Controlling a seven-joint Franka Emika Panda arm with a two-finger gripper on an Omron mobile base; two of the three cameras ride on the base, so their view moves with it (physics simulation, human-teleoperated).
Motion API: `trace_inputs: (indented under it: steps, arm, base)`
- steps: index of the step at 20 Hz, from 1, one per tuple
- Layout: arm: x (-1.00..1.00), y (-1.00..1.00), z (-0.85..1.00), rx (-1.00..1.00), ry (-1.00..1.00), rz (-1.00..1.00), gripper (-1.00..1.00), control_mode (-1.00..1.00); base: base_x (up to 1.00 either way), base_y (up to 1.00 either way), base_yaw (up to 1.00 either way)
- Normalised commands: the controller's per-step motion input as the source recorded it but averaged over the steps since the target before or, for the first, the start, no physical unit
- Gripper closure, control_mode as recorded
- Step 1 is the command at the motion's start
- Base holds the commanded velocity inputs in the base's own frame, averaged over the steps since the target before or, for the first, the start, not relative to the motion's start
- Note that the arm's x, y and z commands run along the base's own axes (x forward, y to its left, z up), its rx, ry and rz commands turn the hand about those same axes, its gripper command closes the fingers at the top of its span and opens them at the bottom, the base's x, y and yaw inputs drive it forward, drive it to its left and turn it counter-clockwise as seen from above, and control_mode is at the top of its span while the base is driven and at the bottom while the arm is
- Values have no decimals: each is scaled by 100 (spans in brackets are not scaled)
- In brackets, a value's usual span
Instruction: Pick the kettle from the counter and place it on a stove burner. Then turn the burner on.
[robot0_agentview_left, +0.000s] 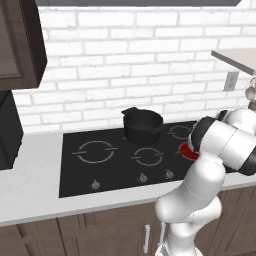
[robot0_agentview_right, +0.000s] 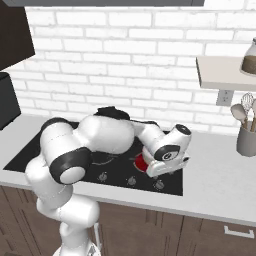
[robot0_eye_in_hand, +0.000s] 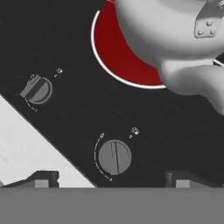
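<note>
Hand view looks down along the jaws (robot0_eye_in_hand: 109, 181) at the black glass cooktop (robot0_eye_in_hand: 65, 48): the two dark fingertips (robot0_eye_in_hand: 43, 178) stand wide apart at the bottom edge with nothing between them, so the jaws are released. Between and just beyond them lies a round grey knob (robot0_eye_in_hand: 114, 157) with a dial arc at its side, and a second knob (robot0_eye_in_hand: 37, 89) sits further along the same row. A corner of the pale countertop (robot0_eye_in_hand: 30, 144) shows beside the cooktop's front edge.

Past the knobs, the stove burner (robot0_eye_in_hand: 118, 52) glows red inside its thin white ring, which I judge means it is already on. The silvery-grey kettle (robot0_eye_in_hand: 175, 48) stands on it and covers much of the red disc, its body and spout bulging toward the camera. Placing it there seems finished, and the hand hovers over the knob row because that is where the heat is set.

From the right base view, the gripper hangs low over the front right part of the cooktop, red showing just beneath it. In the left base view, a black saucepan (robot0_agentview_left: 142, 126) rests on a rear ring, well apart from the kettle. A utensil holder (robot0_agentview_right: 246, 137) stands far off near the white brick wall (robot0_agentview_right: 125, 55).
</note>
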Motion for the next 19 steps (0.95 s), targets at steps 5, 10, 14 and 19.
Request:
trace_inputs:
  steps: [5,10,14,19]
  arm:
    - [-100,-37,94,15,-40,2,-100,-100]
    - [-99,30,100,1,-56,13,-100,-100]
    - [-83,100,89,-21,-50,11,-100,-100]
    - [-41,57,25,-23,-27,3,-100,-100]
  base:
    - [0,0,0]
    - [0,0,0]
    - [0,0,0]
    - [0,0,0]
